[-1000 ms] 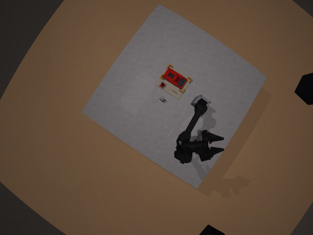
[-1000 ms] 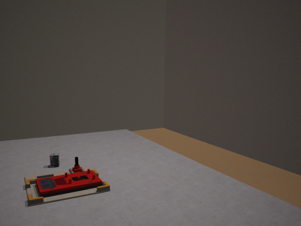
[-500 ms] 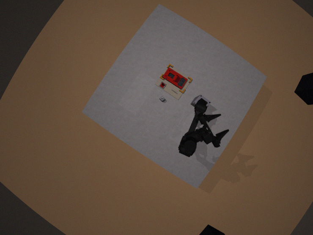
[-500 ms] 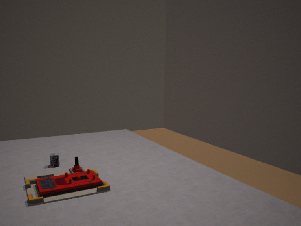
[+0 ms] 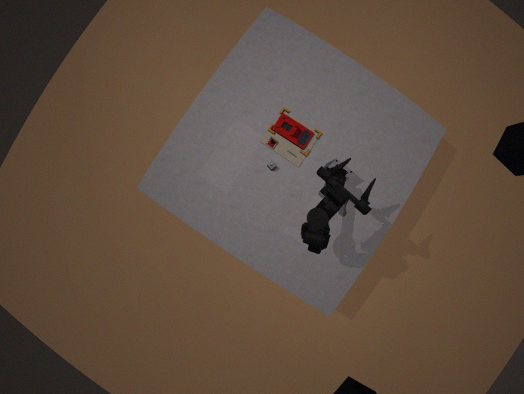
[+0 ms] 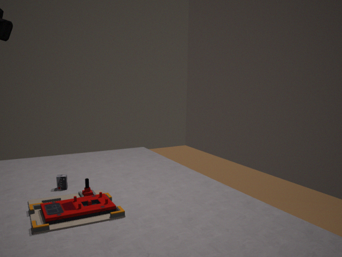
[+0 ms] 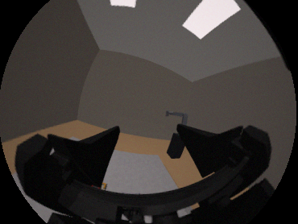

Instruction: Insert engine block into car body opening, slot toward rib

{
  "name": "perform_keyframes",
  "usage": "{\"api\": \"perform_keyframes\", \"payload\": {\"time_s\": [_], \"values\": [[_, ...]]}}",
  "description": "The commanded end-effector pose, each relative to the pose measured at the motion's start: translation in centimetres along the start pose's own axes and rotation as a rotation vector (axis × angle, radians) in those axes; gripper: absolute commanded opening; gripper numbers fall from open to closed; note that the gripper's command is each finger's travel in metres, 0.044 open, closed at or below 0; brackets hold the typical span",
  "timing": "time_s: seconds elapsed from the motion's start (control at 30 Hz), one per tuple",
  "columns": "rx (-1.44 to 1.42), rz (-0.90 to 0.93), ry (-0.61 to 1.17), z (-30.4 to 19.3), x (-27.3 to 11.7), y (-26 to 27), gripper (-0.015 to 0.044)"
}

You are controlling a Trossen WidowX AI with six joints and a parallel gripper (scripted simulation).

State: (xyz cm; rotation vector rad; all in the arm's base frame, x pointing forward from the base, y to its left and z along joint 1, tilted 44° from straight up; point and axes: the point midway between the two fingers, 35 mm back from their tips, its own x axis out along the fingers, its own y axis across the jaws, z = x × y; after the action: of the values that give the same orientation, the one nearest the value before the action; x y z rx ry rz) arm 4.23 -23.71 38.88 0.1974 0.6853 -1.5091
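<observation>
Nearest is the gripper (image 5: 362,169) (image 7: 149,128), spread wide, with nothing between its fingers. It is raised above the bench (image 5: 229,101) (image 6: 193,221) (image 7: 137,169); the top view shows it above a pale base plate (image 5: 355,174), partly hiding it. In the exterior view only a dark piece of the robot shows at the upper left; I cannot tell which part.

Well apart from the fingers, a beige board (image 5: 302,162) (image 6: 69,228) lies flat. On it, between orange-topped corner brackets (image 5: 285,110) (image 6: 41,226), rests the red car body (image 5: 293,130) (image 6: 74,212), its opening (image 5: 286,127) (image 6: 95,203) dark inside. Beside the body, a small red piece with an upright black post (image 5: 272,142) (image 6: 87,190) stands on the same board.

The engine block (image 5: 271,165) (image 6: 61,181) stands on the bench just off the board, outside the opening. One side shows dark lines. Past the bench spreads a tan surface (image 5: 186,288) (image 6: 235,171) (image 7: 68,130).
</observation>
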Motion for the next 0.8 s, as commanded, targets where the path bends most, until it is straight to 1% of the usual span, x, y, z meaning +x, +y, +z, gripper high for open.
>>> {"api": "perform_keyframes", "payload": {"time_s": [0.0, 0.37, 0.77], "values": [[-0.097, 0.086, 0.025, -0.3, 1.1, 2.6, 0.0440], [-0.322, 0.290, 0.061, -1.7, 2.2, 8.6, 0.0440], [-0.601, 0.535, 0.077, -4.0, 2.3, 15.4, 0.0440]]}}
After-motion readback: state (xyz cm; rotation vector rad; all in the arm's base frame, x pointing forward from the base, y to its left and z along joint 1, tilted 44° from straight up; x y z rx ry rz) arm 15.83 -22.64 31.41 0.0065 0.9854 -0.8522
